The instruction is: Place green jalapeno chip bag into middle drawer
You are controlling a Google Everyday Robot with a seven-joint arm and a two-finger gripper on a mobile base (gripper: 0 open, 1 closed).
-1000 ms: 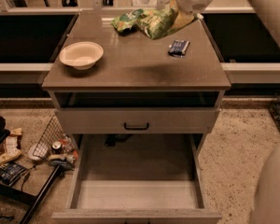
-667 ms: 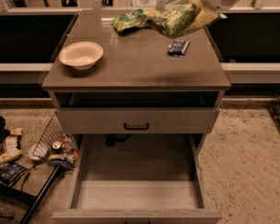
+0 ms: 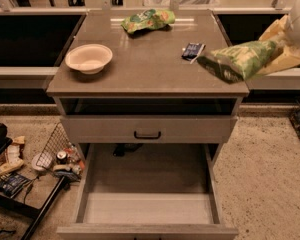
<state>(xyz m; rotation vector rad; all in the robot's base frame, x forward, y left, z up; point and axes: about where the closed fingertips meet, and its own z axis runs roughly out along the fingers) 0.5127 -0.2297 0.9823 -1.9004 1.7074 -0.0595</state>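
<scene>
Off the right edge of the tabletop (image 3: 150,64), the end effector (image 3: 276,51) clamps the glossy green foil jalapeno chip bag (image 3: 237,60) aloft, with the pulled-out grey-wood middle drawer (image 3: 147,207) low to its left.

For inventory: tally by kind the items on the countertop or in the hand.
Chip bags: 2, the green jalapeno chip bag held in the hand at right, the orange-patched bag at the back.
Bowl: 1
Dark packet: 1
Total: 4
</scene>
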